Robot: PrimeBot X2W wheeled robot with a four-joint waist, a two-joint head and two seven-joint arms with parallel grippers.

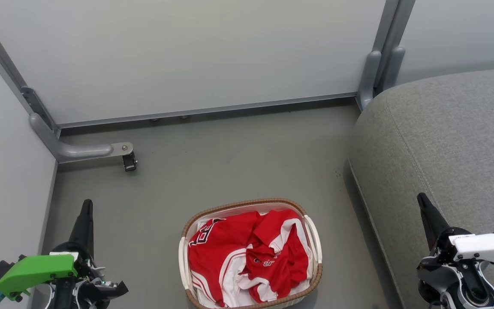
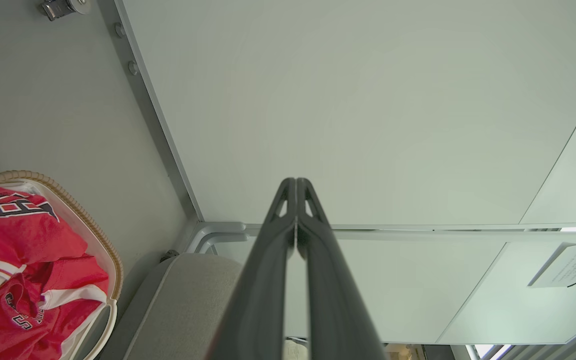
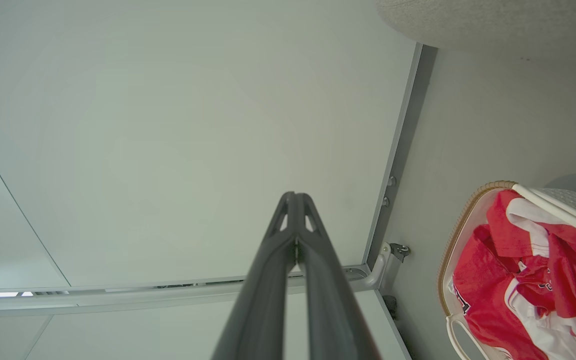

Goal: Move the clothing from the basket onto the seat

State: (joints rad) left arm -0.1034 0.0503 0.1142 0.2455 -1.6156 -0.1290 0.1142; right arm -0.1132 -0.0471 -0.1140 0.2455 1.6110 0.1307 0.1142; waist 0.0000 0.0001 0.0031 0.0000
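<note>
Left gripper: lower left, above the floor's left edge, its two dark fingers pressed together tip to tip, holding nothing. Caster: small black wheel on a grey bracket, near the floor's far left corner, well apart from the basket. Basket: oval, white with a brown woven rim, standing upright on the floor at mid-width, towards the near edge, between the two grippers and touched by neither. Clothing: red jerseys with white trim, crumpled inside the basket and filling it; a dark numeral shows at the upper left of the heap, small lettering near the middle. Seat: grey upholstered cushion with a stitched seam, along the floor's right edge, just right of the basket, bare of clothing. Right gripper: lower right, over the seat's near part, fingers closed flush together and empty.
</note>
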